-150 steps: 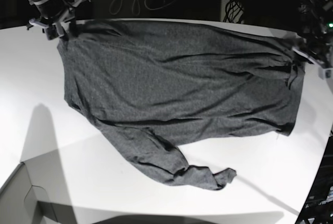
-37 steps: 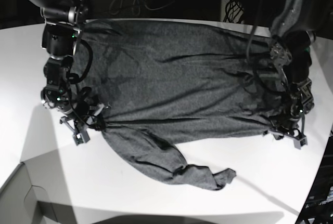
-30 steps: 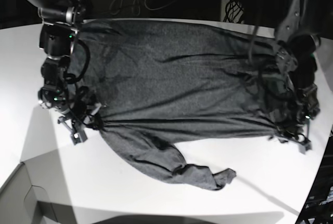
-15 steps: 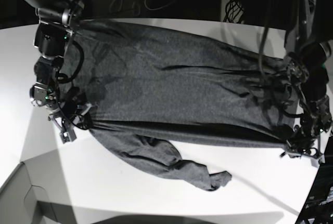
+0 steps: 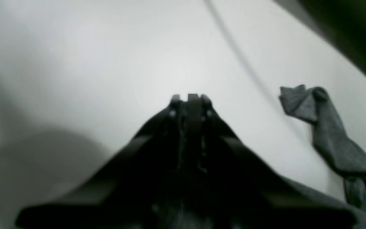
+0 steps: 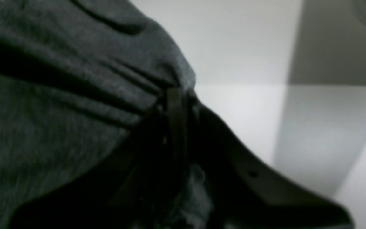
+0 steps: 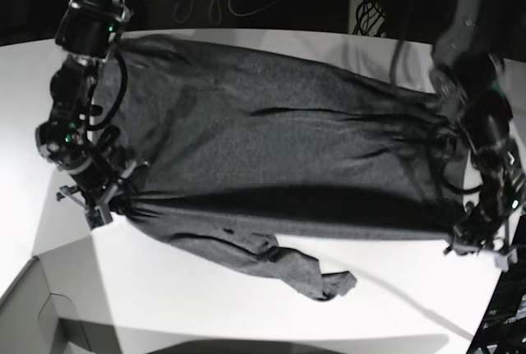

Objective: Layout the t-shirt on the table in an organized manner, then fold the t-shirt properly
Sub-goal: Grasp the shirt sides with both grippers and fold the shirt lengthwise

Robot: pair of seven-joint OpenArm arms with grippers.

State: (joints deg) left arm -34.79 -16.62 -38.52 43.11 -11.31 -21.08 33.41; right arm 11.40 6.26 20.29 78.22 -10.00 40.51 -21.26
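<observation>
Two arms, one shirt, one table.

- T-shirt [image 7: 271,157]: dark grey knit, spread across the far half of the table [image 7: 205,305] and stretched between the two grippers. The near edge is pulled into a taut line from one gripper to the other, with a dark fold shadow along it. Folds fan out from each gripped corner.
- Sleeve [image 7: 288,268]: hangs below the taut edge and lies crumpled on the white top, its end bunched toward the near side. The left wrist view shows the same sleeve [image 5: 326,127] lying loose to the side, apart from the gripper.
- Right gripper [image 7: 103,202]: at the shirt's corner on the left of the base view. In the right wrist view the right gripper [image 6: 175,105] has its jaws together, clamped on gathered cloth [image 6: 75,95] that puckers at the tips.
- Left gripper [image 7: 477,243]: at the opposite corner, near the table's right edge. In the left wrist view the left gripper [image 5: 191,101] has its tips drawn together over the bare white top; the cloth edge shows only low beside the black body, so what sits between the tips cannot be made out there.
- Grey box corner [image 7: 33,313]: at the near left of the base view, clear of the shirt.
</observation>
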